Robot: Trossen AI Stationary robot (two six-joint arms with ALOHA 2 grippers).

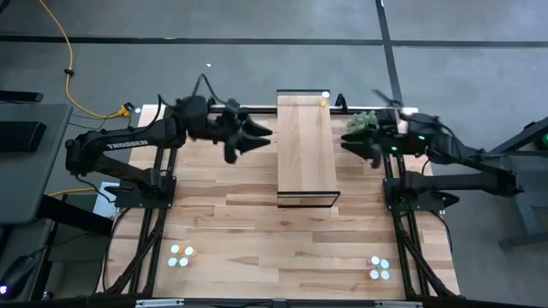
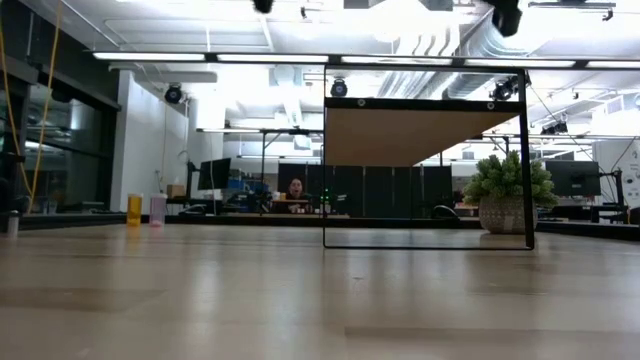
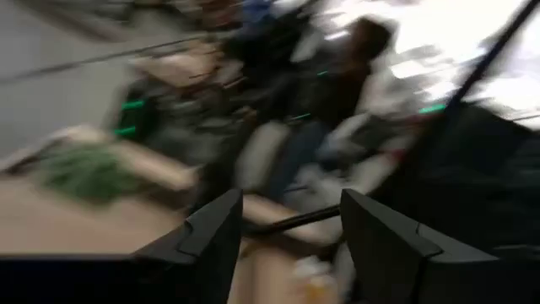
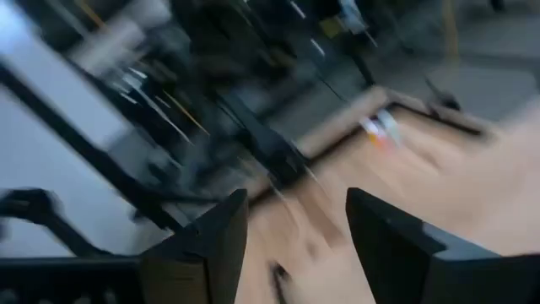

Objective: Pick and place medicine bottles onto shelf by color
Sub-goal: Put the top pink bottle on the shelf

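The light-wood shelf [image 1: 306,147] stands in the middle of the table; in the low view it shows as a dark frame [image 2: 425,170]. One yellow bottle [image 1: 324,100] stands on the shelf's top at its far right corner. Small clusters of bottles stand on the table near the front left [image 1: 180,255] and front right [image 1: 379,269]. A yellow bottle [image 2: 134,208] and a pink bottle [image 2: 158,208] show at the far left in the low view. My left gripper [image 1: 261,133] hovers left of the shelf's far half, open and empty [image 3: 291,245]. My right gripper [image 1: 349,141] hovers right of it, open and empty [image 4: 295,245].
A potted green plant [image 1: 361,122] stands at the far right of the table, close to my right gripper; it also shows in the low view [image 2: 508,190]. A person [image 2: 296,187] sits in the room beyond the table. Bare tabletop lies between the shelf and the front edge.
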